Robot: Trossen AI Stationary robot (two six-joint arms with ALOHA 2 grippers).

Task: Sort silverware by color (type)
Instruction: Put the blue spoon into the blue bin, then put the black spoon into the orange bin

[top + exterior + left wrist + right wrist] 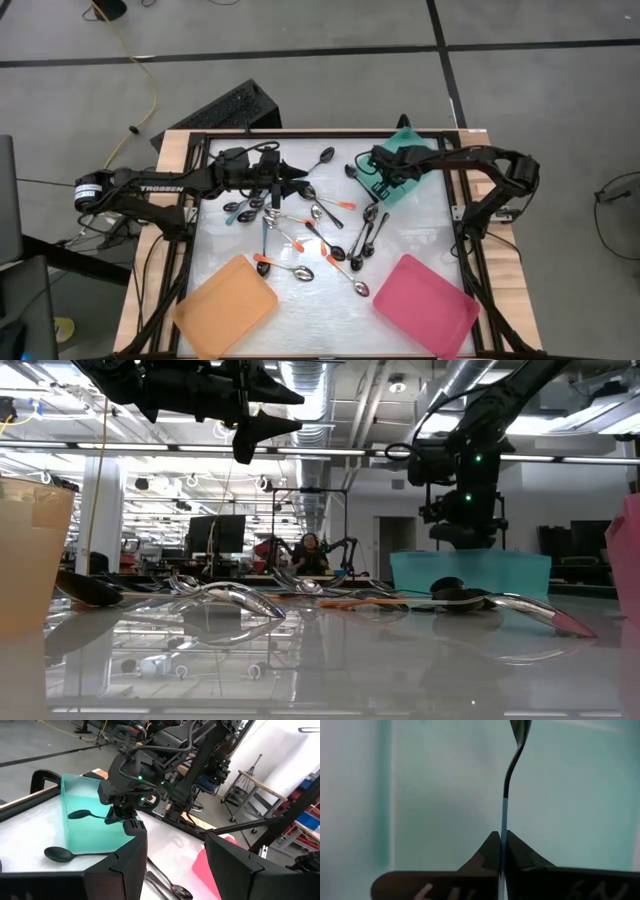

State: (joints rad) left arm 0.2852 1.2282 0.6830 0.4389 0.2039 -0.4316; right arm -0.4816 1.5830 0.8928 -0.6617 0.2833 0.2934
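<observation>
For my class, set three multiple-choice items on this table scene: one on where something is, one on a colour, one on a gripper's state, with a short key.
1. Where is the right gripper?
A. over the teal tray
B. over the pink tray
C. off the table

2. What colour is the tray at the table's near left corner?
A. teal
B. orange
C. white

3. How do the right gripper's fingers stand?
A. wide apart, empty
B. pressed on a spoon handle
C. clamped on a tray edge

Key: 1 A, the high view shows it above the teal tray at the far right. 2 B, the orange tray lies there. 3 B, the right wrist view shows the thin handle pinched between the fingertips over teal.
</observation>
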